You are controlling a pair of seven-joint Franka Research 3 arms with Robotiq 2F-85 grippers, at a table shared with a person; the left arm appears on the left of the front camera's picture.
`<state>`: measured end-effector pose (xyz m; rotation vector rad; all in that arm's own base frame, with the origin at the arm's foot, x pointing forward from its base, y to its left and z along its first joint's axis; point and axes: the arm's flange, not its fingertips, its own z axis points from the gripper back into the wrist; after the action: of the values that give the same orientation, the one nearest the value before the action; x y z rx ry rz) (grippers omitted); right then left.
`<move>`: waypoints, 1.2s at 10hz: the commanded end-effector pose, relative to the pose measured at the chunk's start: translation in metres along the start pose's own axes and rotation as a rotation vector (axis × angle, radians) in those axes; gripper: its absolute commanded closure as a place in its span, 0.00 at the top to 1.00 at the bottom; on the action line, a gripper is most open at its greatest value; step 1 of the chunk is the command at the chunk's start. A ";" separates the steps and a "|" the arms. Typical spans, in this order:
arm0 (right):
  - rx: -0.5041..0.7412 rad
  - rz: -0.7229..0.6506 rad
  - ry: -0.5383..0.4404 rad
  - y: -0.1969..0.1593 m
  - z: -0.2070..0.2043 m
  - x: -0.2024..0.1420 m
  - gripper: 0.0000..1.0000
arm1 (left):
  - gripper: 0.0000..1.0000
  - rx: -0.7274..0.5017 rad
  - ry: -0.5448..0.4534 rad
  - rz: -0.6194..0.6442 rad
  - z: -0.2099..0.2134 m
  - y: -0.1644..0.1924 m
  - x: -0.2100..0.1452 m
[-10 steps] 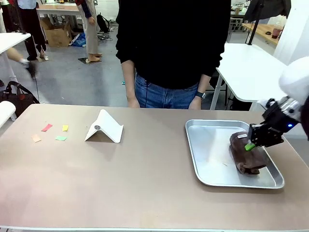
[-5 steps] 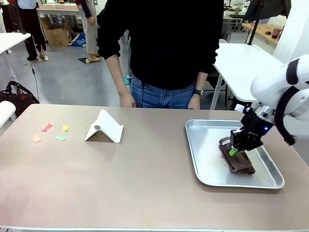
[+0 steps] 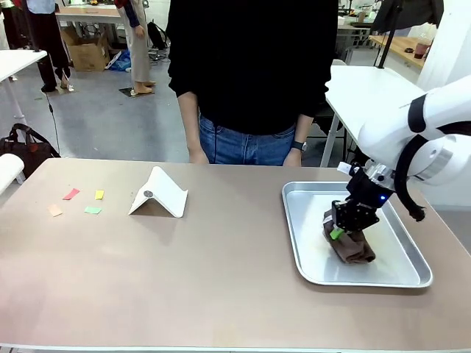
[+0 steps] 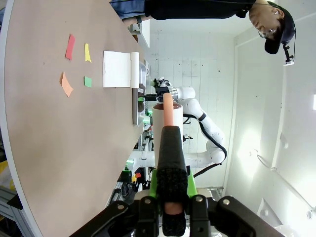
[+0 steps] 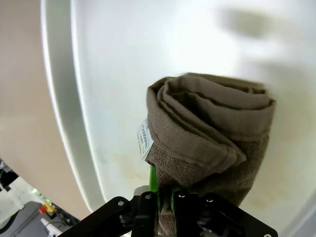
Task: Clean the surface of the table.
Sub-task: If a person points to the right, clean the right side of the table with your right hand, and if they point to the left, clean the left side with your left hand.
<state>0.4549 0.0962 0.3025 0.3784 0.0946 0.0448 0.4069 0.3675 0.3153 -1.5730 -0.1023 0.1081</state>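
Note:
The beige-brown table (image 3: 184, 272) carries small paper scraps near its left end: red (image 3: 71, 194), yellow (image 3: 99, 195), orange (image 3: 55, 210) and green (image 3: 93, 210). My right gripper (image 3: 340, 226) is shut on a rolled brown towel (image 3: 350, 244) and holds it over the left-middle of the metal tray (image 3: 298, 243). Seen from the right wrist, the towel (image 5: 207, 133) bunches above my right gripper (image 5: 165, 197), pinched at its lower edge, over the tray floor (image 5: 108, 74). My left gripper (image 4: 172, 186) is shut on a black-handled tool with an orange tip (image 4: 170, 143), held off the table's (image 4: 49, 138) edge.
A white folded piece (image 3: 160, 193) stands right of the scraps. A person (image 3: 250, 81) stands at the far edge, hands hanging near the table. White tables (image 3: 375, 103) stand behind on the right. The left wrist view shows the scraps (image 4: 70, 47) and the white piece (image 4: 118, 69).
My right gripper has carried the towel leftward across the tray, from its right side to its left-middle. The person has shifted slightly at the far edge.

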 end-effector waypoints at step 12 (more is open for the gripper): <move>-0.030 0.007 -0.079 -0.005 -0.017 0.006 0.10 | 0.00 -0.019 0.000 -0.021 0.002 -0.005 -0.002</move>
<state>0.4580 0.1299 0.2964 0.4347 0.0048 0.0807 0.4068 0.3675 0.3152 -1.5731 -0.1023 0.1081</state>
